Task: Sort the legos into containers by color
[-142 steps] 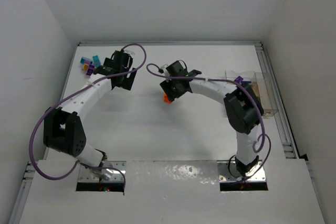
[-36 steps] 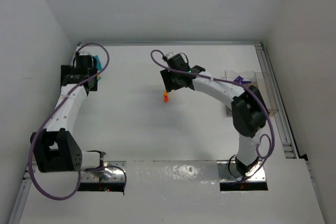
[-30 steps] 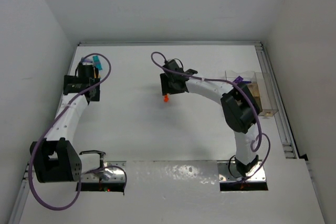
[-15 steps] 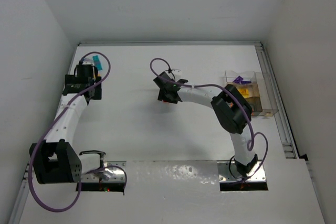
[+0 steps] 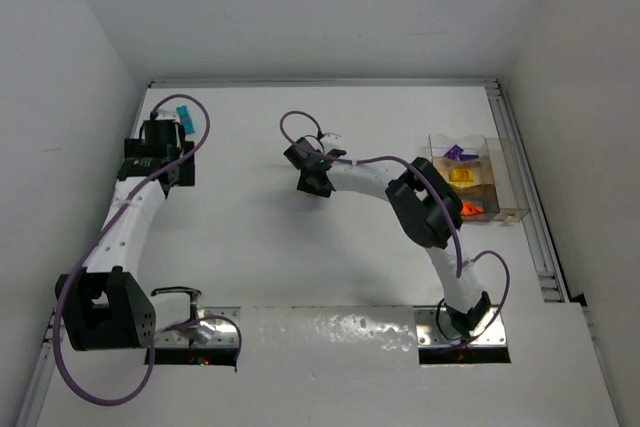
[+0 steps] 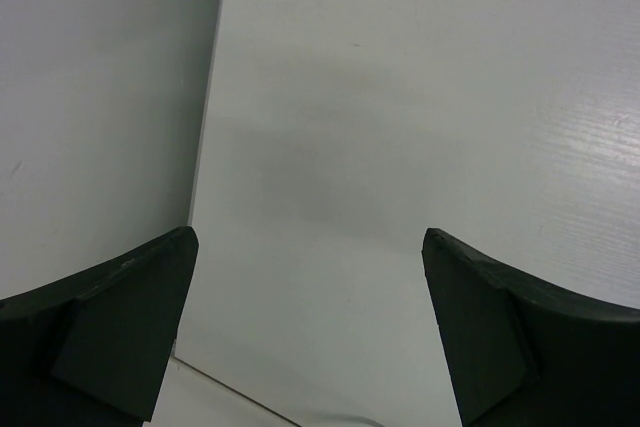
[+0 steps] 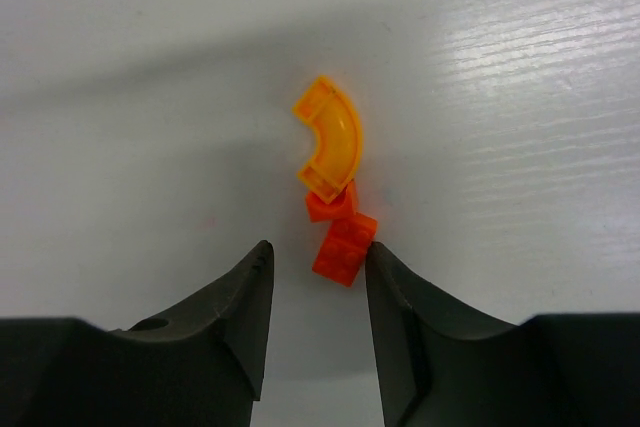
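In the right wrist view, a small orange brick (image 7: pixel 343 247), a second orange piece (image 7: pixel 332 205) and a curved yellow-orange piece (image 7: pixel 330 139) lie touching each other on the white table. My right gripper (image 7: pixel 318 252) is open and low over them; its right finger (image 7: pixel 400 297) touches the orange brick. From above, the right gripper (image 5: pixel 312 175) hides these pieces. My left gripper (image 5: pixel 160 142) is open and empty at the far left (image 6: pixel 308 237), near a teal lego (image 5: pixel 185 110). The clear containers (image 5: pixel 497 190) stand at the right.
The containers hold purple (image 5: pixel 455 152), yellow (image 5: pixel 462 175) and orange (image 5: pixel 470 209) pieces in separate bins. The left wall (image 6: pixel 100 97) stands close to the left gripper. A rail (image 5: pixel 525 177) runs along the table's right edge.
My right gripper has moved left and down over the orange pieces, which showed beside it before; its arm has swung off the containers. The left arm has barely moved in the last second.
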{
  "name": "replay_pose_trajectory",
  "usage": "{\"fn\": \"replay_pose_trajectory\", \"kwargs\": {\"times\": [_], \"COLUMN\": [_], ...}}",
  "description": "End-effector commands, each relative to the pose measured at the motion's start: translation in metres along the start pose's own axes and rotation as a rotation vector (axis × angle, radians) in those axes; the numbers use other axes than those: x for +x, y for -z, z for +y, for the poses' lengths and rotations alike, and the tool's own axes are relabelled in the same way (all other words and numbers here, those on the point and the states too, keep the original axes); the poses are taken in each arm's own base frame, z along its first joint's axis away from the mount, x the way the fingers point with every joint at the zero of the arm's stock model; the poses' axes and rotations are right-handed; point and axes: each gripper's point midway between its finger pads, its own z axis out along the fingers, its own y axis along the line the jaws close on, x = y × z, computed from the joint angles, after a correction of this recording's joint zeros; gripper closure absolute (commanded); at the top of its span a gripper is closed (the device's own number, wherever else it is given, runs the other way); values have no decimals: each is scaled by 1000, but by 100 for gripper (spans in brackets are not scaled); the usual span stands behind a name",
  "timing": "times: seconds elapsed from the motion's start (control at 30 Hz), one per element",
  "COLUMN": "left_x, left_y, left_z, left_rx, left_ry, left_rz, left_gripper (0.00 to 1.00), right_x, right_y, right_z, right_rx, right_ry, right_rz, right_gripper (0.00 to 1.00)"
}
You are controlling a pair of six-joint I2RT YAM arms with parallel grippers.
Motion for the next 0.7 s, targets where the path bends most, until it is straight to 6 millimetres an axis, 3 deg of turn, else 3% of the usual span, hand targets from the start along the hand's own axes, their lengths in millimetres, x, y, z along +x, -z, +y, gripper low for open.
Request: {"fn": "replay_pose_trajectory", "kwargs": {"times": [0.0, 0.37, 0.47, 0.5, 0.6, 0.67], "left_x": [-23, -26, -24, -25, -25, -26], "left_y": [10, 10, 11, 11, 11, 12], "left_z": [10, 9, 9, 9, 10, 11], "left_rx": [-18, -11, -11, -11, -16, -18], "left_ry": [55, 58, 59, 58, 58, 59], "left_rz": [-72, -80, -79, -80, -80, -84], "left_gripper": [6, 6, 6, 6, 6, 6], "right_x": [-5, -3, -5, -5, -18, -22], "right_y": [0, -7, -8, -7, 9, 21], "right_z": [8, -9, -16, -17, -11, -18], "right_rx": [-5, 70, 97, 96, 58, 46], "right_ry": [-15, -4, 13, 19, 53, 91], "right_rz": [-1, -18, -27, -26, -59, -74], "right_gripper": [59, 63, 83, 97, 100, 100]}}
